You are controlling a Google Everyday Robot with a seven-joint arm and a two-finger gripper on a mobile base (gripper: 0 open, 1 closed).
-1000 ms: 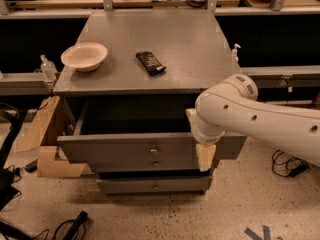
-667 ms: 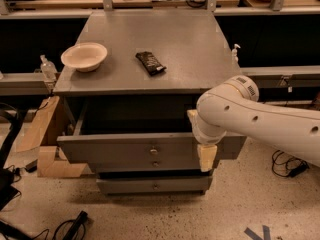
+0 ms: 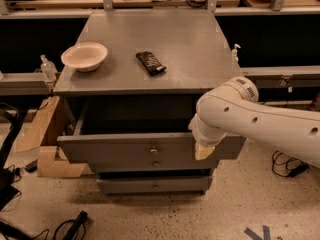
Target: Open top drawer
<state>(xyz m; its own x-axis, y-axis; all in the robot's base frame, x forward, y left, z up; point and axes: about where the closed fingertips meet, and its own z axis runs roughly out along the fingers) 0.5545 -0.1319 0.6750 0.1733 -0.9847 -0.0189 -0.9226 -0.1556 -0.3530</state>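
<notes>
Where the white arm ends, the gripper is seen at the right part of the top drawer front; whether it is apart or closed cannot be told. That drawer is pulled out toward the near side, under the grey bench. On the bench are listed a pale bowl, left, and a dark wrapped bar, centre.

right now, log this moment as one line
top drawer: pulled out | gripper: at drawer front, right of knob | cabinet top: bowl, dark packet
</notes>
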